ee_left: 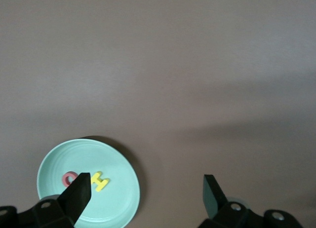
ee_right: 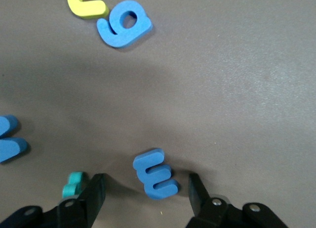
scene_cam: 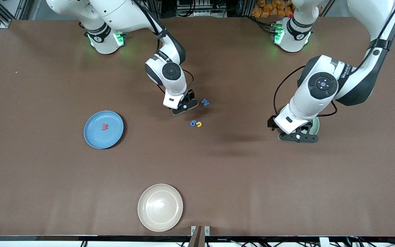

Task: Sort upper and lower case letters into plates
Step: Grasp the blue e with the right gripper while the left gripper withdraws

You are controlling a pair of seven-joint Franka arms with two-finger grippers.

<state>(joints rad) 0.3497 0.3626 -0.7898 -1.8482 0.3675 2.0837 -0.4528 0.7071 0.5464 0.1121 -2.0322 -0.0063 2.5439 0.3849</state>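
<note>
while the blue plate holds one red letter, both grippers hang released.

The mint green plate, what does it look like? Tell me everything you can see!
The mint green plate is round, shallow and smooth, with faint rings inside a raised rim. It lies flat on the brown table toward the left arm's end. Two small letters rest inside it: a red-pink round one and a yellow H, side by side. The left gripper hovers over it with jaws open, touching nothing. In the front view that arm hides most of the plate.
</note>
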